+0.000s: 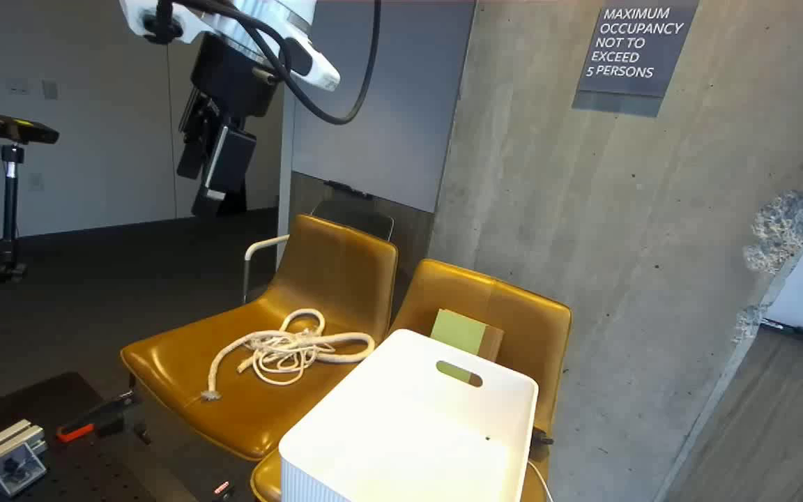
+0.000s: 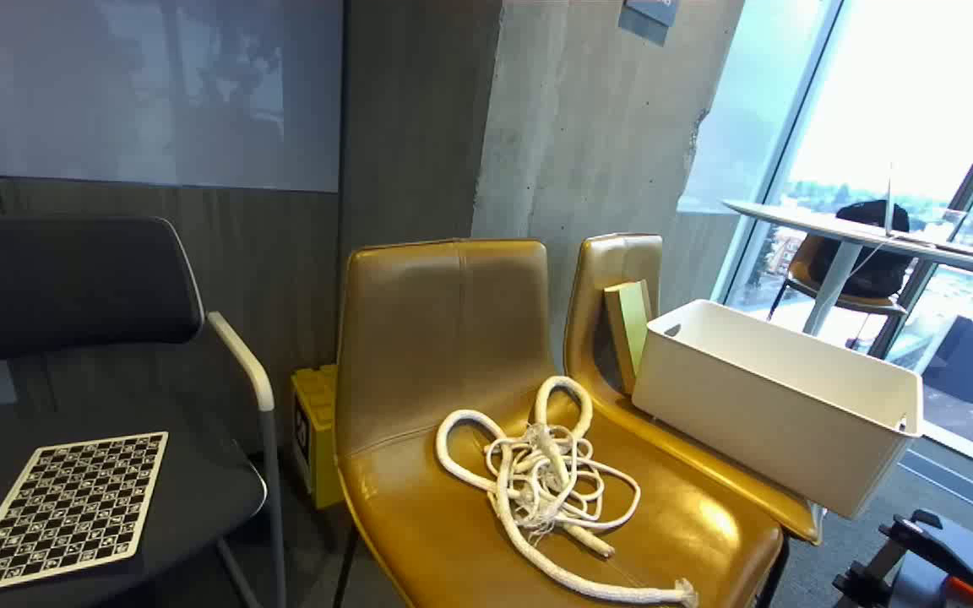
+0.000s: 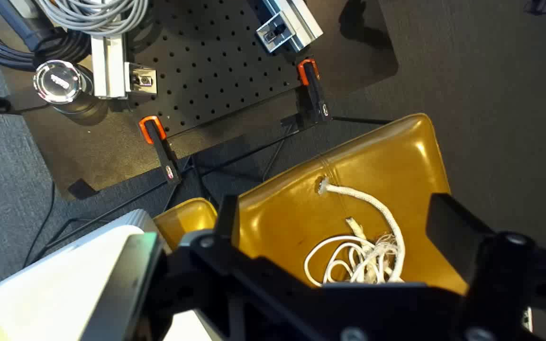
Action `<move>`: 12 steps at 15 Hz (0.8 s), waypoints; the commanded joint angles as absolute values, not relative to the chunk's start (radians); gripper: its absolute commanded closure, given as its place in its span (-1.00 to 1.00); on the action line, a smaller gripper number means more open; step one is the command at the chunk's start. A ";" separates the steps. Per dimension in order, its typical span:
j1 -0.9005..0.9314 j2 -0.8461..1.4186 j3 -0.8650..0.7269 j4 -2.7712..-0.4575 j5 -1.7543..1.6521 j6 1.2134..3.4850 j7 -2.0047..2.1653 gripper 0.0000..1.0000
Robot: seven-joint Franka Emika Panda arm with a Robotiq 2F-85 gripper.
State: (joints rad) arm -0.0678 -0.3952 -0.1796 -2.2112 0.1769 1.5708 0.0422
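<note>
The white arm (image 1: 279, 15) reaches down, its wrist (image 1: 231, 49) tilted; the gripper (image 3: 338, 222) points downward beyond the long edge of the table (image 3: 104, 154), two fingers (image 3: 453, 234) spread wide.

Glossy leather-look chair (image 2: 446, 338), frayed cotton-like rope (image 2: 552, 460), smooth plastic-looking bin (image 2: 765, 422), pitted matt concrete wall (image 1: 603, 209)

"Which colour is the rope (image 2: 550, 456) showing?"
"Off-white, while the chairs (image 2: 453, 338) are showing mustard-brown."
"How is the bin (image 1: 408, 411) looking?"
"It's appearing white, with fine vertical lines patterning its side (image 1: 311, 482)."
"And the board (image 2: 64, 511)?"
"That's displaying pale-edged black-and-white checks."
"The gripper (image 3: 337, 215)?"
"It's looking black, while the black clamps (image 3: 161, 151) are showing orange ends."
</note>
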 commanded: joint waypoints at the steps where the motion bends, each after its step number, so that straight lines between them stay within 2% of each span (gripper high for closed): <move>1: -0.092 -0.393 -0.160 -2.208 0.183 1.567 0.035 -1.00; 8: -0.087 -0.392 -0.158 -2.210 0.191 1.574 0.025 -1.00; 12: -0.058 -0.398 -0.136 -2.240 0.238 1.682 -0.050 -1.00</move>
State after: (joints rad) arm -0.0689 -0.3948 -0.1566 -2.2193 0.1896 1.6025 0.0074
